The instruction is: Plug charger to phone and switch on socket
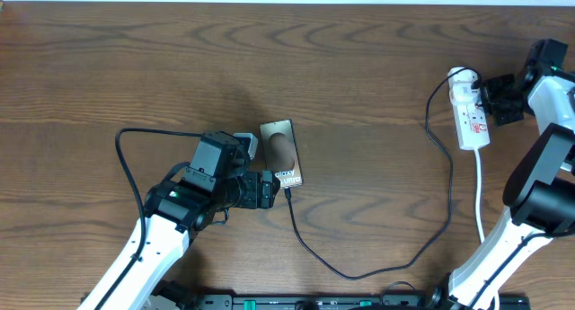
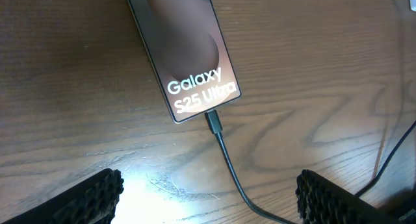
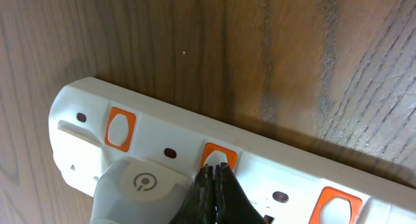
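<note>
The phone (image 1: 281, 153) lies flat on the table, "Galaxy" lettering towards my left arm. In the left wrist view the charger's black plug tip (image 2: 214, 122) sits in the bottom edge of the phone (image 2: 185, 49), and its cable (image 2: 234, 178) runs back between my fingers. My left gripper (image 2: 208, 204) stands open just short of the phone, touching nothing. The charger cable (image 1: 359, 274) loops across to the white socket (image 1: 472, 112) at the right. My right gripper (image 3: 214, 173) is shut, its tips resting on the middle orange switch (image 3: 218, 156) of the socket (image 3: 169, 130).
A white plug adapter (image 3: 140, 185) sits in the strip beside my right fingertips. Two more orange switches (image 3: 120, 128) show along the strip. The strip's white lead (image 1: 479, 193) runs towards the front edge. The small grey block left of the phone is part of my left gripper.
</note>
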